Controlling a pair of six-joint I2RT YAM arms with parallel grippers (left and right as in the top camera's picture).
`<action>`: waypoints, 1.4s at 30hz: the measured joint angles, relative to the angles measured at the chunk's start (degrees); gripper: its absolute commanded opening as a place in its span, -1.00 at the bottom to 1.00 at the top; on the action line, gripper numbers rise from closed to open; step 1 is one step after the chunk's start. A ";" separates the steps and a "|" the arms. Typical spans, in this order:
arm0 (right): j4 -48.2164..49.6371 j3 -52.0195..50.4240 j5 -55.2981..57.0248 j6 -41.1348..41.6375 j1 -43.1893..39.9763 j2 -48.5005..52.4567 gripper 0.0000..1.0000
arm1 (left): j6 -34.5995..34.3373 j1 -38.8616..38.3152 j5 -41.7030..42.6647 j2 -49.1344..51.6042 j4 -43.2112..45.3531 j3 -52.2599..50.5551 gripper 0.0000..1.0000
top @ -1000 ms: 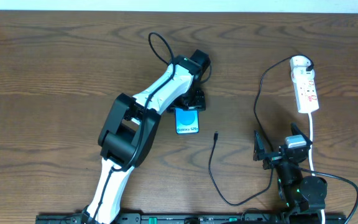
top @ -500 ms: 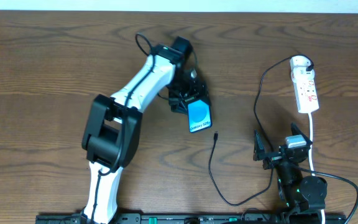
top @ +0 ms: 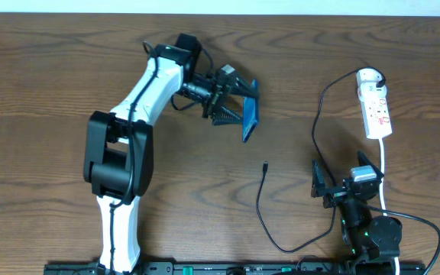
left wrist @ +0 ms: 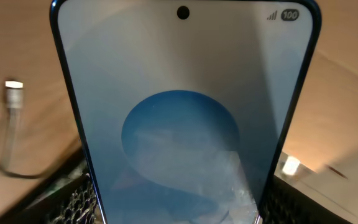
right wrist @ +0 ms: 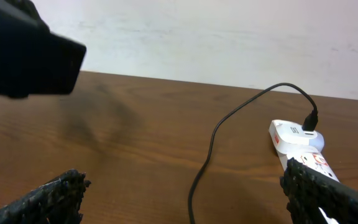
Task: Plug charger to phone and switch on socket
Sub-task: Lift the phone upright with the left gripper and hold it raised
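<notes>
The phone (left wrist: 185, 124) runs off the left wrist view's bottom edge; the socket (right wrist: 289, 138) is cropped at the right wrist view's lower corner.

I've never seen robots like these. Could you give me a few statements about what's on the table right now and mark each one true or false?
1. The left gripper is holding the phone. True.
2. The charger is already plugged into the phone. False: its tip lies on the table, apart from the phone.
3. The right gripper is gripping the charger cable. False: its fingers are open with nothing between them.
4. The charger's other end runs up to the far end of the socket. True.
</notes>
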 measured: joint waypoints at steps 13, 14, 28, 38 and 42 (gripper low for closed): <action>-0.02 0.00 0.00 0.00 0.00 0.00 0.98 | -8.85 3.26 4.92 0.00 -0.13 0.00 0.53; -0.02 0.00 0.00 0.00 0.00 0.00 0.99 | -9.42 3.43 5.03 0.00 -0.17 0.00 0.53; 0.00 0.00 0.00 0.00 0.00 0.00 0.99 | -12.44 5.27 5.09 -3.56 -0.17 0.00 0.53; -0.02 0.00 0.00 0.00 0.00 0.00 0.98 | -12.68 6.34 5.22 -8.22 -3.61 0.00 0.51; 0.00 0.00 0.00 0.02 0.00 0.00 0.98 | -12.94 6.34 5.25 -9.73 -4.92 0.00 0.51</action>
